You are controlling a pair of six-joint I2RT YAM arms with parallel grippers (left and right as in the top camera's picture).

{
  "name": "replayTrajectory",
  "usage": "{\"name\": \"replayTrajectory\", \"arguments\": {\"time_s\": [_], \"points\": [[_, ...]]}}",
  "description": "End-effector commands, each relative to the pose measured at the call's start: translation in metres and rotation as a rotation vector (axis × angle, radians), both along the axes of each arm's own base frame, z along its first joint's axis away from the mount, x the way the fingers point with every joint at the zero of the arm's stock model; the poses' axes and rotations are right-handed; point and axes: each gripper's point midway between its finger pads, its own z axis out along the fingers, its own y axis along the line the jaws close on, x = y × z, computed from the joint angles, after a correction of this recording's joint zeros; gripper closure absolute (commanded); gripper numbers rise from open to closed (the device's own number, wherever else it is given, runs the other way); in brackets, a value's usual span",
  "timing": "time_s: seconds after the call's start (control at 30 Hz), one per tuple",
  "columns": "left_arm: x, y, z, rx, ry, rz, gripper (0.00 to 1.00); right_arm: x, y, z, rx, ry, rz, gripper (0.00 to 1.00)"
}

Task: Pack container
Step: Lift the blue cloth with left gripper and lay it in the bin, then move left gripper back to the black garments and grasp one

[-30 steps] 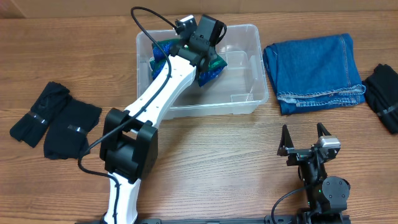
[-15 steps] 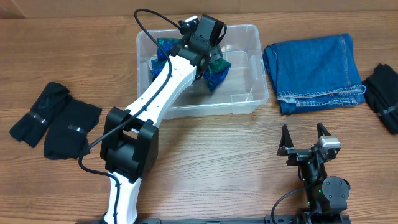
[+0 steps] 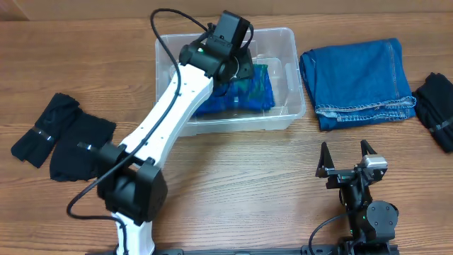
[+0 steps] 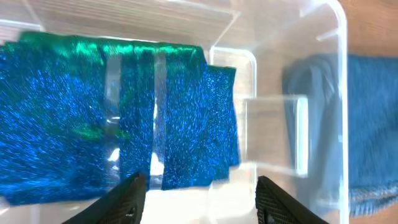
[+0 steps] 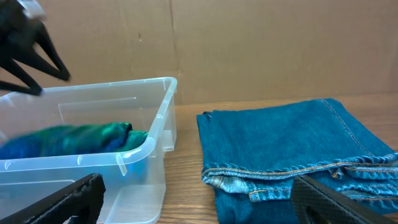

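Note:
The container (image 3: 277, 32) is a clear plastic bin at the back centre of the table. A shiny blue-green cloth (image 3: 244, 92) lies spread flat on its floor. My left gripper (image 3: 239, 65) hangs over the bin, above the cloth. In the left wrist view the left gripper (image 4: 200, 186) is open with nothing between its fingers, and the cloth (image 4: 112, 112) lies below by the bin wall (image 4: 341, 93). My right gripper (image 3: 347, 157) rests open near the front right, facing the container (image 5: 155, 134) and folded jeans (image 5: 286, 149).
Folded blue jeans (image 3: 357, 81) lie right of the bin. A black garment (image 3: 439, 110) sits at the right edge. Two black garments (image 3: 64, 134) lie at the left. Cardboard walls stand behind the table.
The left gripper has opened and let go of the blue-green cloth, which now lies flat in the bin instead of bunched at the jaws. The left arm has shifted. The right arm is still.

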Motion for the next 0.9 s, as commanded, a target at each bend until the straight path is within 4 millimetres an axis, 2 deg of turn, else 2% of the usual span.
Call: {"name": "replayTrajectory", "arguments": {"time_s": [0.0, 0.03, 0.1, 0.17, 0.23, 0.33, 0.47, 0.53, 0.57, 0.63, 0.8, 0.83, 0.87], "points": [[-0.008, 0.015, 0.014, 0.111, -0.034, -0.091, 0.43, 0.0, -0.001, -0.002, -0.003, -0.002, -0.004, 0.0], [-0.005, 0.024, 0.012, 0.162, -0.045, -0.073, 0.46, 0.0, -0.001, -0.002, -0.003, -0.002, -0.004, 0.0], [0.0, 0.034, 0.01, 0.22, -0.062, -0.052, 0.65, 0.0, -0.001, -0.002, -0.003, -0.002, -0.004, 0.0], [0.001, 0.035, 0.004, 0.243, -0.056, -0.07, 0.83, 0.0, -0.001, -0.002, -0.003, -0.002, -0.004, 0.0], [0.0, 0.035, -0.002, 0.247, -0.038, -0.103, 0.96, 0.0, -0.001, -0.002, -0.003, -0.002, -0.004, 0.0], [-0.004, 0.054, -0.002, 0.251, 0.008, -0.086, 0.96, 0.0, -0.001, -0.002, -0.003, -0.002, -0.004, 0.0], [-0.015, 0.107, 0.02, 0.233, 0.058, 0.0, 0.96, 0.0, -0.001, -0.002, -0.003, -0.002, -0.004, 0.0], [-0.026, 0.148, 0.038, 0.233, 0.076, 0.079, 0.96, 0.0, -0.001, -0.002, -0.003, -0.002, -0.004, 0.0], [-0.032, 0.163, 0.045, 0.237, 0.085, 0.106, 0.96, 0.0, -0.001, -0.002, -0.003, -0.002, -0.004, 0.0], [-0.057, 0.214, 0.053, 0.316, 0.148, 0.197, 0.82, 0.0, -0.001, -0.002, -0.003, -0.002, -0.004, 0.0], [-0.079, 0.281, 0.046, 0.391, 0.259, 0.324, 0.6, 0.0, -0.001, -0.002, -0.003, -0.002, -0.004, 0.0], [-0.081, 0.298, 0.044, 0.393, 0.271, 0.354, 0.48, 0.0, -0.001, -0.002, -0.003, -0.002, -0.004, 0.0], [-0.083, 0.313, 0.042, 0.395, 0.281, 0.375, 0.41, 0.0, -0.001, -0.002, -0.003, -0.002, -0.004, 0.0]]}}
